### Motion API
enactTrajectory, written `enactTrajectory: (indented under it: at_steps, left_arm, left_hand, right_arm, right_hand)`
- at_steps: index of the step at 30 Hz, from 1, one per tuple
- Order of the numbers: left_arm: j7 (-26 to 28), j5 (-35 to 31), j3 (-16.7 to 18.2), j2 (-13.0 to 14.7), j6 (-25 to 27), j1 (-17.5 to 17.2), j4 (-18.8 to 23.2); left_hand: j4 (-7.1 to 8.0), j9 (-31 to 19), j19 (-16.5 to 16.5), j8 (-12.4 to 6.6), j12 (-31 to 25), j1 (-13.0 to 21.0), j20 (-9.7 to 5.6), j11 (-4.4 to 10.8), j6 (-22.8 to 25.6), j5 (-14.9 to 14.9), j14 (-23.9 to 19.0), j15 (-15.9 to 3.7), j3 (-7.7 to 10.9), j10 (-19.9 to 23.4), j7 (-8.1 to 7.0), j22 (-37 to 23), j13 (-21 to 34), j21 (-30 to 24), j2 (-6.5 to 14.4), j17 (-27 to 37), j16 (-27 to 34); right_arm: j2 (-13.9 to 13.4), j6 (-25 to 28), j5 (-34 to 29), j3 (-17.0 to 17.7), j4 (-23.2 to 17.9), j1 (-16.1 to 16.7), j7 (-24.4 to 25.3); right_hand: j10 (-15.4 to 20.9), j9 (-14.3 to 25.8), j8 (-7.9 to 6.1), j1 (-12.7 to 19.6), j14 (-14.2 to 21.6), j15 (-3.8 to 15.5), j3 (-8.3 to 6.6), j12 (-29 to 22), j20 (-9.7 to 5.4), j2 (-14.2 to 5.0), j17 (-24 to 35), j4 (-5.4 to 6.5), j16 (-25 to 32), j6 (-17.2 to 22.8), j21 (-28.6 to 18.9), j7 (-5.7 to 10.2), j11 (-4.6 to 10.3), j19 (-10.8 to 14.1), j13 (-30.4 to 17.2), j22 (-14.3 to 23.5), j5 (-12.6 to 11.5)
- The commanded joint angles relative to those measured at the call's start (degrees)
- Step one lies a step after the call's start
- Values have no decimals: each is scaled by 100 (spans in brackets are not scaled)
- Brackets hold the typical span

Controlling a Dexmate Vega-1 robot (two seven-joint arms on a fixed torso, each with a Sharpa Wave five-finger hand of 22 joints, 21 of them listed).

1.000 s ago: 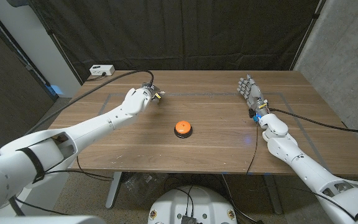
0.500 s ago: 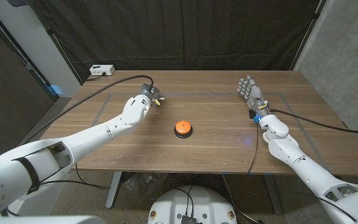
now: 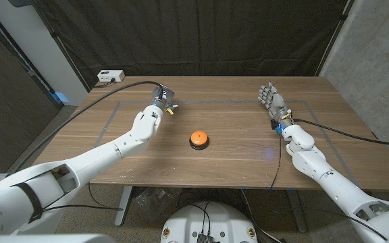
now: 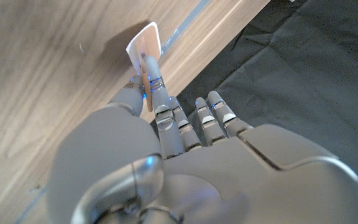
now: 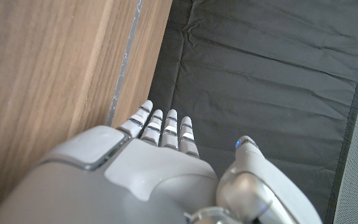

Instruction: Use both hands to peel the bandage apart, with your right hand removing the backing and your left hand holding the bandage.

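Note:
My left hand (image 3: 158, 98) is raised over the back left of the table and pinches a small bandage (image 3: 171, 107) between thumb and a finger. In the left wrist view the bandage (image 4: 144, 45) is a white strip with a tan edge, sticking out past the fingertips of the left hand (image 4: 166, 155) above the wood. My right hand (image 3: 273, 98) stands at the back right with its fingers apart and straight, holding nothing. Seen from the right wrist, the right hand (image 5: 160, 168) reaches past the table edge toward the dark curtain.
An orange button (image 3: 198, 140) on a black base sits at the middle of the wooden table (image 3: 235, 162). A white box (image 3: 111, 76) with a cable lies at the back left corner. Black cables run along both arms. A dark curtain hangs behind the table.
My left hand has risen a little and turned, still holding the bandage. The right hand has stayed where it was.

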State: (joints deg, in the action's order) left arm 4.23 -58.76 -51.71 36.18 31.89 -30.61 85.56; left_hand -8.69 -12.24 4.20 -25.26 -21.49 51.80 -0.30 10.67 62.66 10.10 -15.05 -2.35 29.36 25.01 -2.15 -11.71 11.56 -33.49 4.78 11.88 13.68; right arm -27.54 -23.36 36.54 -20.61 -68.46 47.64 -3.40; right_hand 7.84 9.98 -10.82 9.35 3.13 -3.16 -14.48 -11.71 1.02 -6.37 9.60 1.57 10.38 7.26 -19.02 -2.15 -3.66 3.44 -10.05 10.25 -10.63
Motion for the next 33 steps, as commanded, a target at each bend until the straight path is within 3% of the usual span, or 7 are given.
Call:
enactTrajectory:
  at_steps: [1,10,16,21,23,28,33]
  left_arm:
    - [1914,1332,725,-260,-414,-448,90]
    - [2803,2723,1218,-483,-1592,-604,-179]
    - [3208,3326,1298,-560,-2705,-536,-611]
    - [3253,3814,1361,-653,-3587,-447,-963]
    - [3278,3896,1367,-679,-3790,-422,-1060]
    - [2747,4705,1508,-824,-4576,-352,-1332]
    - [2417,5015,1547,-922,-4932,-259,-1496]
  left_hand:
    - [9,5,48,-37,-44,52,42,0,48,8,-60,-640,55,64,-28,5,8,-29,2,16,8]
    - [23,23,57,-32,-29,72,121,-4,12,10,-90,-639,82,137,17,12,4,-48,7,23,8]
    - [50,17,-5,-32,15,65,219,9,-39,6,-32,-635,91,147,-24,19,3,-37,6,32,-16]
    - [77,24,-17,-31,57,45,238,-3,-58,0,2,-628,86,124,-58,24,3,-39,6,41,-23]
    - [86,27,-15,-32,74,38,248,-3,-60,-3,12,-623,85,116,-73,25,4,-43,6,44,-24]
    - [100,36,8,-32,104,34,276,-1,-76,-5,52,-610,88,132,-76,29,5,-58,9,51,-33]
    - [127,37,-1,-28,175,22,295,-33,-119,-6,148,-530,90,73,-83,32,8,-64,27,65,-55]
  right_arm:
    - [-44,103,-87,-24,-86,6,127]
    - [-148,255,-253,-66,-259,12,312]
    - [-202,342,-367,-110,-344,-8,395]
    - [-232,387,-437,-142,-414,-24,428]
    - [-233,375,-432,-146,-411,-28,403]
    - [-310,388,-576,-174,-627,9,496]
    - [-455,422,-883,-204,-981,83,731]
  right_hand:
    - [74,29,0,62,40,-7,-70,-22,-10,-63,10,-61,-15,24,19,9,-6,61,-24,29,-22]
    - [340,37,-92,564,302,-9,-291,-91,77,-68,6,-435,28,310,34,-32,-46,311,-28,15,2]
    - [423,40,-104,675,360,-39,-329,-109,93,-52,6,-527,27,383,47,-45,-68,350,-29,17,7]
    - [514,43,-111,763,444,-87,-357,-130,111,-37,7,-602,39,442,51,-29,-74,405,-31,20,12]
    - [638,47,-121,852,595,-73,-379,-157,163,-17,10,-681,63,531,31,-27,-92,532,-33,25,17]
    - [825,52,-144,950,813,-35,-394,-194,177,8,11,-771,85,702,2,-54,-107,718,-36,31,21]
    - [845,54,-147,1020,838,-57,-420,-184,277,-6,11,-818,66,760,-12,-54,-101,807,-37,32,13]
